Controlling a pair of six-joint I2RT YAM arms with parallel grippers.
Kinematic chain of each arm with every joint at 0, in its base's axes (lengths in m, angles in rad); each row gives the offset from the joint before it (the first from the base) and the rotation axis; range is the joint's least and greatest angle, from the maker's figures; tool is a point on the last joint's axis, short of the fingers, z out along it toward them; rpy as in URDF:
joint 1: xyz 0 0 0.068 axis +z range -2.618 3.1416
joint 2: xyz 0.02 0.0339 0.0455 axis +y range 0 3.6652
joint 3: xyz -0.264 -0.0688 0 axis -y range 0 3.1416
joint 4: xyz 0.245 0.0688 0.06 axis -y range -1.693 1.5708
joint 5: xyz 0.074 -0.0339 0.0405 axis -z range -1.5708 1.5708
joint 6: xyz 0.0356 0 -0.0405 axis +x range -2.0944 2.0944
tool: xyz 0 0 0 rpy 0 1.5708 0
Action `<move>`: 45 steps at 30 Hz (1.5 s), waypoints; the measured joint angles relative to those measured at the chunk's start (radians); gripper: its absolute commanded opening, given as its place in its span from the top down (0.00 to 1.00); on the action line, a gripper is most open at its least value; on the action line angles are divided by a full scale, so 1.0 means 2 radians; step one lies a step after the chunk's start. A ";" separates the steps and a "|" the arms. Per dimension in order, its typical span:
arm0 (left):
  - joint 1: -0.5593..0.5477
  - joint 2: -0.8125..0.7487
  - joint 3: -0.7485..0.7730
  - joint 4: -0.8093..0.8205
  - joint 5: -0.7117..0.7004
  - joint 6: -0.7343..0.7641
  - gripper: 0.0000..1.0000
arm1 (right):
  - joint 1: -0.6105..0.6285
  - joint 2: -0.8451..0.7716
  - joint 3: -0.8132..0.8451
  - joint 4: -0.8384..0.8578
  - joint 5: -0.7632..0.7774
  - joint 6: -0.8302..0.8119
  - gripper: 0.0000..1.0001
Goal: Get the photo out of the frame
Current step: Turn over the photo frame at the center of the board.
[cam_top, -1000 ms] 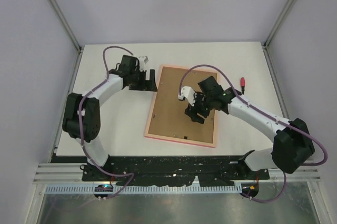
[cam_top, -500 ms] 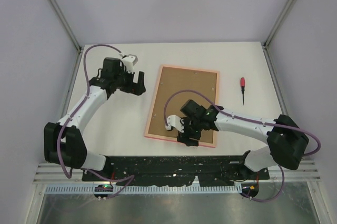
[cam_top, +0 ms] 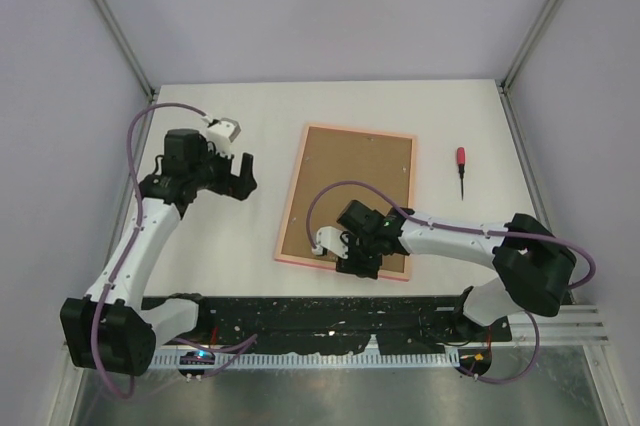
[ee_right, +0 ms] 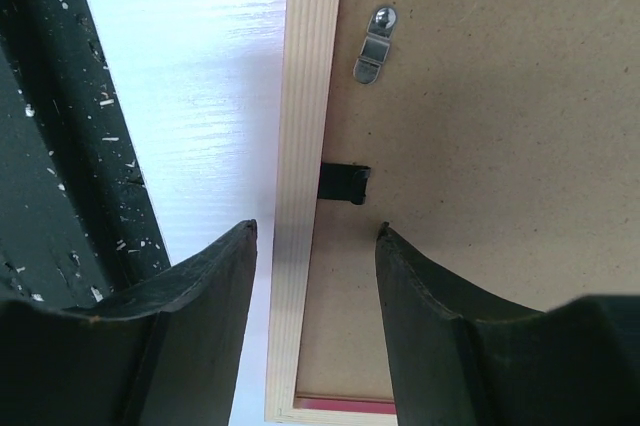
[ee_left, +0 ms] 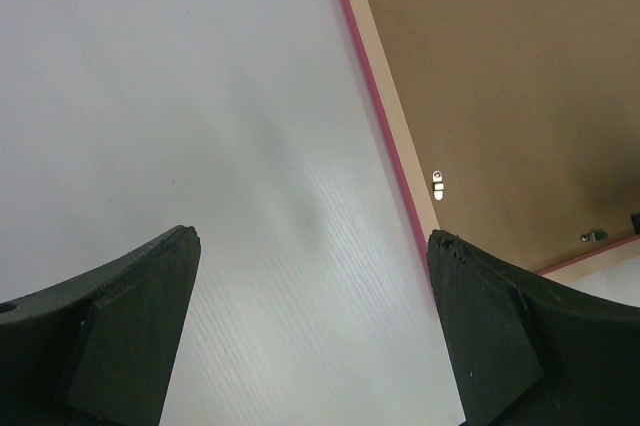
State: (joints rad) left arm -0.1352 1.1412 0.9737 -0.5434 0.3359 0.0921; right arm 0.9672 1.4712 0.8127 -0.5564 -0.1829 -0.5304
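1. Top external view: the frame (cam_top: 289,208) lies face down on the desk (cam_top: 220,246) with its brown backing board (cam_top: 350,181) facing up. The photo is hidden beneath that board, inside the frame. Lying this way, the frame shows the clips that must be freed.
2. The right fingers (ee_right: 205,291) hang over the frame's near edge, spread apart and gripping nothing. They straddle the pale rim (ee_right: 305,126), though contact with it cannot be told. A black tab (ee_right: 345,184) sits just ahead between them, with a silver turn clip (ee_right: 373,44) beyond. They look lined up to work that tab.
3. The left fingers (ee_left: 130,326) hover over bare desk beside the frame's left edge, wide apart and empty, probably kept out of the way.
4. A red-handled screwdriver (cam_top: 461,168) lies well apart on the right.
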 measured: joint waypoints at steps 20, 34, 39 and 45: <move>0.000 -0.052 -0.025 -0.016 0.016 0.025 0.00 | 0.003 0.005 -0.006 0.031 0.028 0.020 0.35; 0.000 -0.066 -0.033 -0.015 0.027 0.025 0.00 | -0.021 -0.085 -0.018 0.021 0.012 0.019 0.35; 0.000 -0.065 -0.033 -0.015 0.033 0.025 0.00 | -0.028 -0.065 -0.019 0.021 0.003 0.018 0.35; 0.000 -0.065 -0.033 -0.015 0.036 0.025 0.00 | -0.028 -0.021 -0.024 0.023 -0.007 0.020 0.37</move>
State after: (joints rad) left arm -0.1352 1.0107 0.9073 -0.5739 0.4088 0.1417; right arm 0.9104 1.4284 0.7650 -0.5106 -0.1970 -0.4904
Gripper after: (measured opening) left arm 0.994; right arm 0.645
